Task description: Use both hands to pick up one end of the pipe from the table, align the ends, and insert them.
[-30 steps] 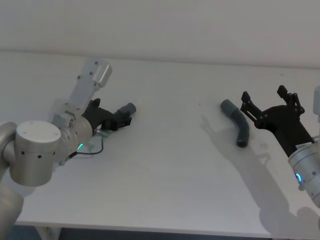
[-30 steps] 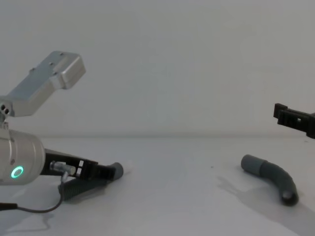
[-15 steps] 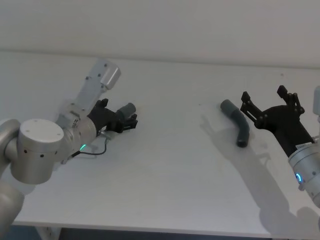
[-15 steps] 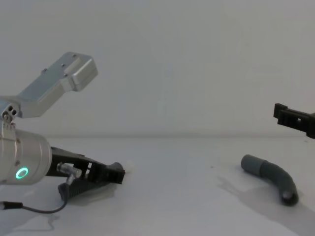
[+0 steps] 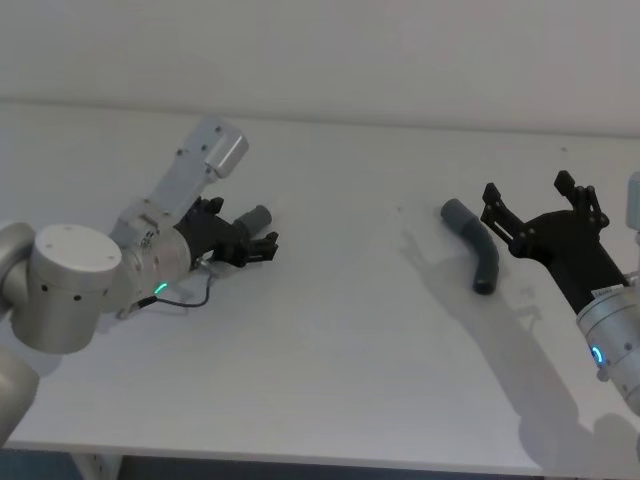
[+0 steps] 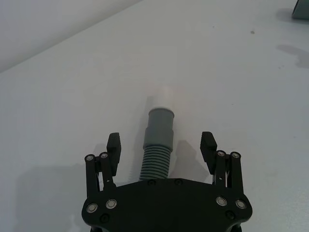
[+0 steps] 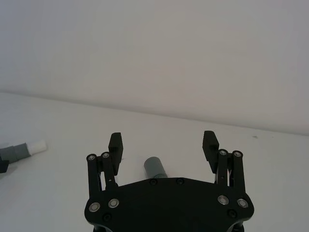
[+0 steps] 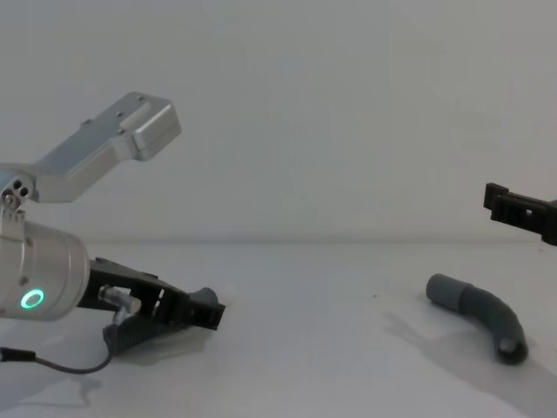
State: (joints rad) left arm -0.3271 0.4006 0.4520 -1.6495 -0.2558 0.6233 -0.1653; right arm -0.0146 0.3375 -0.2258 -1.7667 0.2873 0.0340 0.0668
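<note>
The straight pipe piece, ribbed with a grey collar and a white tip, lies on the white table at the left. My left gripper is open and straddles its ribbed part, fingers apart from it; the head view shows this gripper low over the piece. On the right lies the curved piece. My right gripper hangs open just right of it and above the table. In the right wrist view the curved piece's collar sits between the open fingers, farther off.
A thin dark cable loops from the left wrist back to the left arm. The chest view shows the curved piece and the left gripper far apart, with bare table between them. A plain wall stands behind.
My left gripper has slid forward along the straight piece, so its fingers now reach nearer the collar. The right gripper and the curved piece have not moved.
</note>
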